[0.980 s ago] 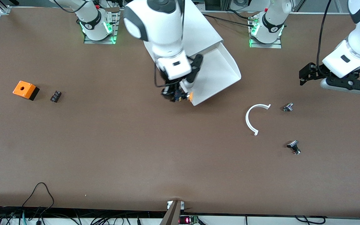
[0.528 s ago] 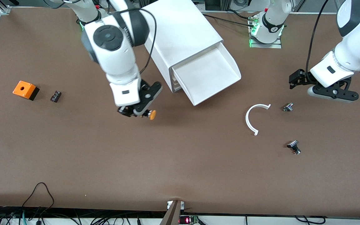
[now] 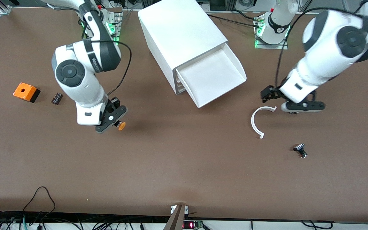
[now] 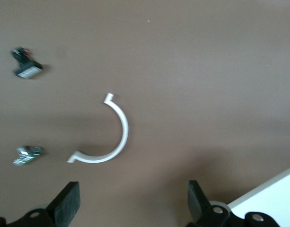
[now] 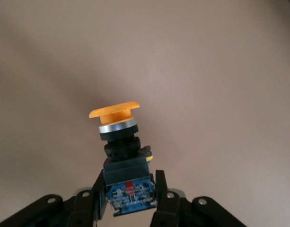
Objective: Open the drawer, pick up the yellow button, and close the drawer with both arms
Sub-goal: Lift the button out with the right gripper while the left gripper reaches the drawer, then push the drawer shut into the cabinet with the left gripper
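Front view, right gripper fingers clamping button, left gripper fingers apart over white arc

Left pincer agape, right pincer clamped.

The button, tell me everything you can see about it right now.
The button has a flat round orange cap, a silver ring beneath, a black neck and a black cube body with a blue and red base. It looks plastic. The right gripper holds it by the body, jaws shut, cap pointing outward, above bare table.

front: high, faces arms | wrists: close, downward onto table
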Robot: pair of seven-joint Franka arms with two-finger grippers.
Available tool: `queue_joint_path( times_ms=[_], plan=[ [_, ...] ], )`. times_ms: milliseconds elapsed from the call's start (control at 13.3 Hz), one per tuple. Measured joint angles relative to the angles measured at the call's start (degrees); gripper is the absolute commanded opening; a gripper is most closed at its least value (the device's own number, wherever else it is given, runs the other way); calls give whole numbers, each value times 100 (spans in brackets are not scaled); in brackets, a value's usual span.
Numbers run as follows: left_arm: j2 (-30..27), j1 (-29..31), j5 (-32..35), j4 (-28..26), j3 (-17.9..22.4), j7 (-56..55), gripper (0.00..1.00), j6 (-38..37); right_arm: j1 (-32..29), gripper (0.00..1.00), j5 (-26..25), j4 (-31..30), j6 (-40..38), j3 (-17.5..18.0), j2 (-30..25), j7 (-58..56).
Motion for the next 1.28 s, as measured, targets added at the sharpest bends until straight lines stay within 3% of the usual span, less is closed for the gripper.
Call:
queue_joint_path(
  times_ms=[453,830,1282],
  plan=[
    [571,-660,8,-591,-192,-2305,100,1449,-400,32,1,-1075,683,-4,11,1689],
    [672,-863,5,-922,-313,-3047,100,1588,-924,32,0,-2152,1713,-12,-23,1826],
    [640,-876,-206,-1288,-1033,-3756,100,1595,-1469,32,1,-3027,2207,-19,-198,1902]
  ],
)
